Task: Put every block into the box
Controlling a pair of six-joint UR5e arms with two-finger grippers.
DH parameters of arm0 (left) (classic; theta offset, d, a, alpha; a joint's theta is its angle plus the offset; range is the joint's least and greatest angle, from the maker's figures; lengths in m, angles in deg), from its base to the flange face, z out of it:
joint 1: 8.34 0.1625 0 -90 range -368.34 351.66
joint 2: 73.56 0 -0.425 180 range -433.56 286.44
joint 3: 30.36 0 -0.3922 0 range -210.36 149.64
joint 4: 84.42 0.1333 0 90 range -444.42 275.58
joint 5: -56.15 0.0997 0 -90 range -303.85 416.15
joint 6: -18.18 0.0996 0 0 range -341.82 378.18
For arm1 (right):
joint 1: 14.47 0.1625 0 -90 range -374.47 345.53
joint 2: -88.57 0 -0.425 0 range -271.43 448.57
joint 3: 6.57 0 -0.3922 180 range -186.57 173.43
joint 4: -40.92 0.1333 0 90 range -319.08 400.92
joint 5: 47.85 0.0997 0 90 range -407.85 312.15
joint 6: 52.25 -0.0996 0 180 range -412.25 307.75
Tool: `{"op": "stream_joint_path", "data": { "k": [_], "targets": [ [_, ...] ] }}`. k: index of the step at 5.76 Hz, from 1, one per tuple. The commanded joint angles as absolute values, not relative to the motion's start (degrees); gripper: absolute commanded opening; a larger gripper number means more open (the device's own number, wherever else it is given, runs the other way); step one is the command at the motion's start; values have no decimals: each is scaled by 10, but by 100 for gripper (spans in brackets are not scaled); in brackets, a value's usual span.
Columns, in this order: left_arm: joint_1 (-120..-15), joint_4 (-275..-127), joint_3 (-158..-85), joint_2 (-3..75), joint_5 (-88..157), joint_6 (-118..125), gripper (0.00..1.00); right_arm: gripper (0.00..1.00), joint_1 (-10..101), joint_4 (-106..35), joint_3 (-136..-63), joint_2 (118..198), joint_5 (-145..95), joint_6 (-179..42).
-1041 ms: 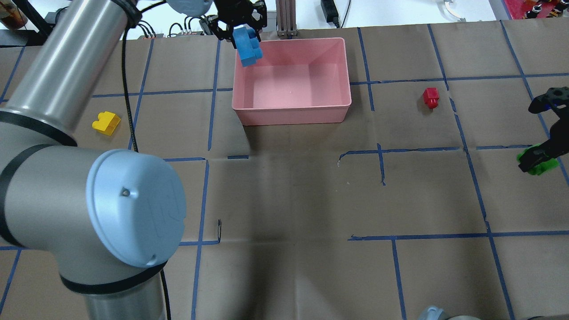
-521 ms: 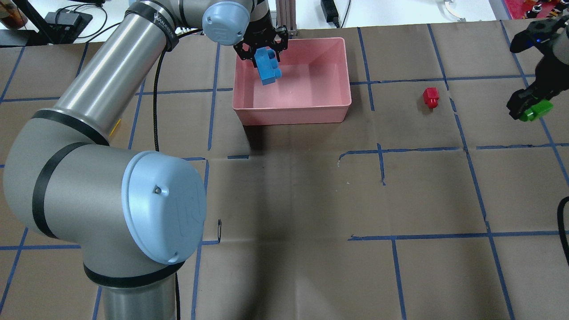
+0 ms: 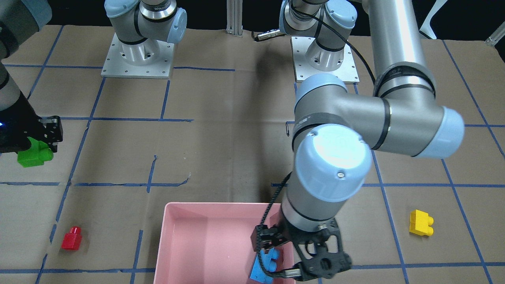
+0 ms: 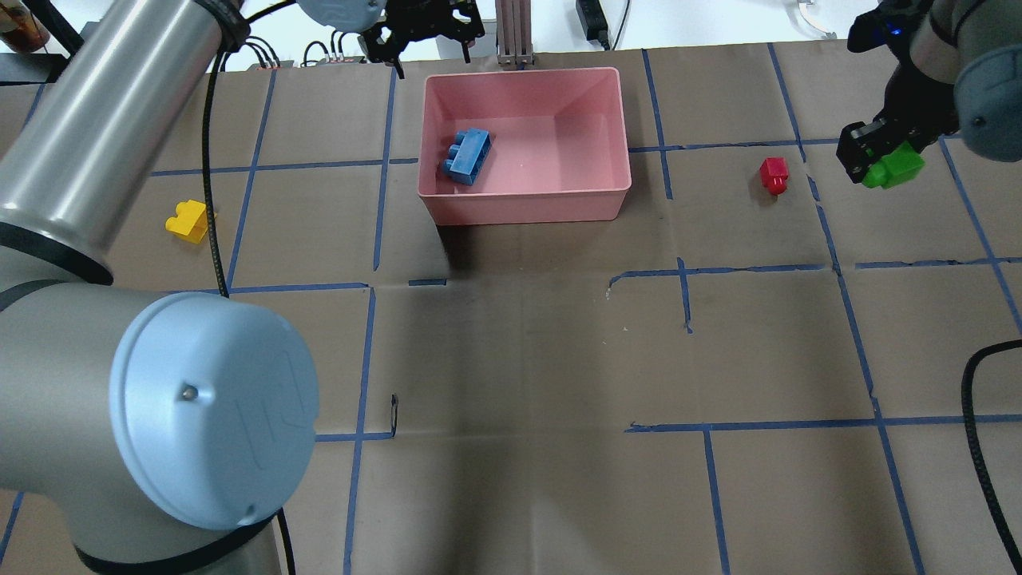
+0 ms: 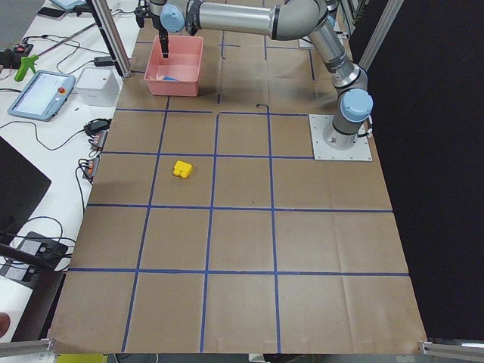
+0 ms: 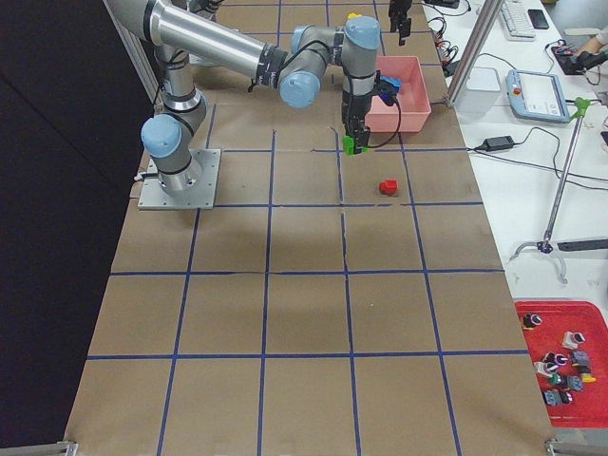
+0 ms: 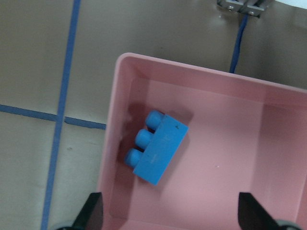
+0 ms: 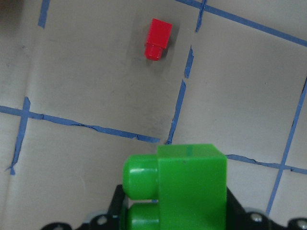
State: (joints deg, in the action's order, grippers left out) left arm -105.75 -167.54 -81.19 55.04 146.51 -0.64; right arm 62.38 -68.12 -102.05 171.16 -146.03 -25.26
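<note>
The light blue block (image 4: 467,156) lies on its side on the floor of the pink box (image 4: 527,209), near its left wall; it also shows in the left wrist view (image 7: 158,148). My left gripper (image 4: 427,28) is open and empty, raised over the box's far left corner. My right gripper (image 4: 878,156) is shut on the green block (image 4: 896,168), held above the table to the right of the red block (image 4: 774,174). The green block (image 8: 187,187) fills the bottom of the right wrist view. The yellow block (image 4: 189,221) lies on the table, far left of the box.
An aluminium post (image 4: 511,32) stands just behind the box's far rim. My left arm's big elbow (image 4: 207,407) fills the near left of the overhead view. Blue tape lines cross the brown paper table cover.
My left gripper opened and let go of the light blue block, which now lies in the box, and it drew back. My right gripper carried the green block away from me and leftward.
</note>
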Motion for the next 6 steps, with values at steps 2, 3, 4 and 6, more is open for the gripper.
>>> {"op": "stream_joint_path", "data": {
  "k": [2,3,4,6],
  "targets": [
    [-908,-1756,-840,471,1468,211,99,5,740,-682,-987,1707,-1445,-447],
    [-869,-1754,-859,461,1469,286,99,5,786,-691,-966,1688,-1384,-504],
    [-822,-1755,-865,460,1466,367,99,5,830,-710,-932,1648,-1359,-520],
    [-733,-1747,-867,489,1460,605,99,5,896,-719,-792,1493,-1370,-511]
  ]
}}
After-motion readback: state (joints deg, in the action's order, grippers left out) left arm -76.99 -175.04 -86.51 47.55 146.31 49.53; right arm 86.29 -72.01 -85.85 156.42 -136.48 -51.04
